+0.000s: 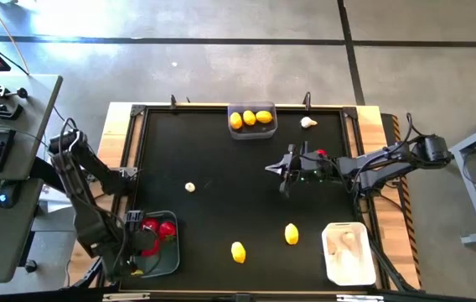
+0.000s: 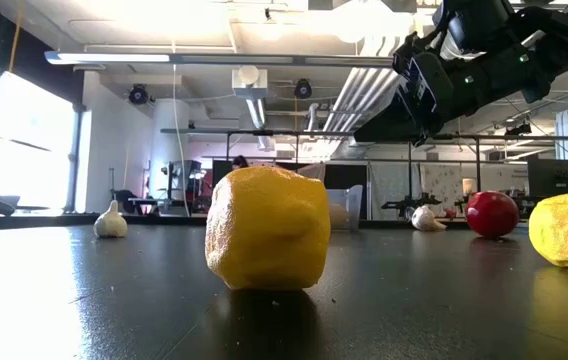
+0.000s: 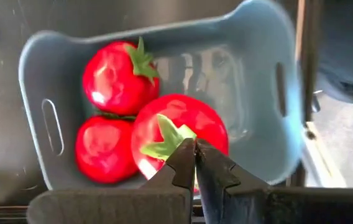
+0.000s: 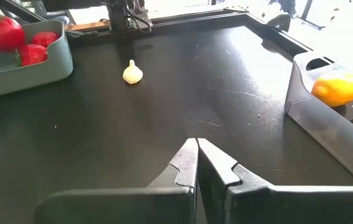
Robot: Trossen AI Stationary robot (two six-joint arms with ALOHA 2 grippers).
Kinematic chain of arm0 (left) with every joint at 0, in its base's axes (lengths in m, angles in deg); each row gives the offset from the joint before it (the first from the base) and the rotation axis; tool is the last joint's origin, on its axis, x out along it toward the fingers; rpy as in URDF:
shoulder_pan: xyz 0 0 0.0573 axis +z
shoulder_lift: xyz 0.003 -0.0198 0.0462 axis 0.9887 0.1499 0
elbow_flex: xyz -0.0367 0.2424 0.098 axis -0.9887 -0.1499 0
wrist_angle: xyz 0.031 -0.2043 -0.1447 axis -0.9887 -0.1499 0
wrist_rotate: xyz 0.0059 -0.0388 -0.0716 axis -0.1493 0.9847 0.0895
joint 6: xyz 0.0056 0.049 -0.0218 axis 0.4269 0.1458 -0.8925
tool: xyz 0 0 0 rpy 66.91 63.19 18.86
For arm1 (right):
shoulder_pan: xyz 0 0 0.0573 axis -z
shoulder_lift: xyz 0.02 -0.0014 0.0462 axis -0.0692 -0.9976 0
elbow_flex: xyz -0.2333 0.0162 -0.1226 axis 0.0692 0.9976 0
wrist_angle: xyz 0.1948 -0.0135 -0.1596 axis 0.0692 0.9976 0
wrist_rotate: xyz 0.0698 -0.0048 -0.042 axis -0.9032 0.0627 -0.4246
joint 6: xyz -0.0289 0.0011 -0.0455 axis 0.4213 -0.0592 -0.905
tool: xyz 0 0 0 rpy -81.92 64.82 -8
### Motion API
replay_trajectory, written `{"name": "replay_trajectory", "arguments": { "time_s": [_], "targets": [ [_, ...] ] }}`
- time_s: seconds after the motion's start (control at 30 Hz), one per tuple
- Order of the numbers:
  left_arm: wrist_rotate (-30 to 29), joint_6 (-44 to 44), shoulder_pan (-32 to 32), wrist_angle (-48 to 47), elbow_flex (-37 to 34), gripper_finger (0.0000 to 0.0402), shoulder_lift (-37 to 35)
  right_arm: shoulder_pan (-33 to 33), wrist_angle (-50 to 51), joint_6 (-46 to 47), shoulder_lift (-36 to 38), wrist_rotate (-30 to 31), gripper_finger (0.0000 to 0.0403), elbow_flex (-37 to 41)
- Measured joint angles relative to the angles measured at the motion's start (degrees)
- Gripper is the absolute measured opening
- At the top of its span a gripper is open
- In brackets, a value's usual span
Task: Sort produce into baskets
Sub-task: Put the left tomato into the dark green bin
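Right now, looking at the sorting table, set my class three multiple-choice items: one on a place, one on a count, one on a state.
1. Where is most of the red fruit?
A) white basket
B) grey basket under the left tool
C) bare table

2. How many lemons lie in the lemon basket?
A) one
B) three
C) six

3. How is the right tool?
A) shut, empty
B) wide open
C) gripping a lemon

Answers:
1 B, the left wrist view shows red fruit inside that basket.
2 B, the high view shows three.
3 A, its fingers meet above the table.
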Motion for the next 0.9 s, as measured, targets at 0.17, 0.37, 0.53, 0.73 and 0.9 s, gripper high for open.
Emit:
{"name": "replay_trajectory", "arguments": {
  "time_s": [0.17,0.37,0.53,0.73,0.9],
  "targets": [
    [3.0,-1.7,-0.3,2.7,-5.0,0.0000,0.0,0.0,0.0,0.0,0.0,0.0,0.0000,0.0],
    [5.5,-1.4,-0.3,7.1,-9.6,0.0000,0.0,0.0,0.0,0.0,0.0,0.0,0.0000,0.0],
    [5.6,-0.4,-0.3,7.0,-10.2,0.0001,0.0,0.0,0.0,0.0,0.0,0.0,0.0000,0.0],
    [8.1,1.8,0.7,7.0,-10.2,0.0017,0.0,0.0,0.0,0.5,0.0,0.0,0.0000,0.0],
    [9.7,1.7,1.8,6.9,-10.1,0.0046,0.0,0.0,0.0,0.5,0.0,0.0,0.0000,0.0]
  ]
}}
